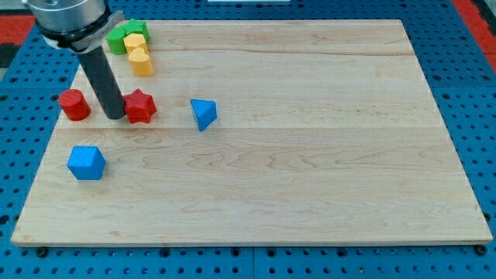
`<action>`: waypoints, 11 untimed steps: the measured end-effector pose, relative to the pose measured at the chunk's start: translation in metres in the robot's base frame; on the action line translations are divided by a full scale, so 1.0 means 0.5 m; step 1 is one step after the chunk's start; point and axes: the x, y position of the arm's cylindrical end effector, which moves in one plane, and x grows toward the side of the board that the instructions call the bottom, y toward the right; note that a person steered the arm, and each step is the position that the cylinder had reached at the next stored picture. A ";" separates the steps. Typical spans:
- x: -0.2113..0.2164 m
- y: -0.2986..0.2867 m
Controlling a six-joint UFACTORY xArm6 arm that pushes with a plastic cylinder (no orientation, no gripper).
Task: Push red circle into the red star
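The red circle [74, 104] sits near the board's left edge. The red star [140, 105] lies to its right. My tip [115, 115] stands between them, right against the star's left side and a short gap from the circle. The dark rod rises from there toward the view's top left.
Two green blocks [123, 35] and two yellow blocks [139, 56] cluster at the top left. A blue triangle-like block [204, 113] lies right of the star. A blue cube [85, 162] lies below the circle. The wooden board [310, 155] rests on a blue pegboard.
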 end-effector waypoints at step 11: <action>-0.070 -0.124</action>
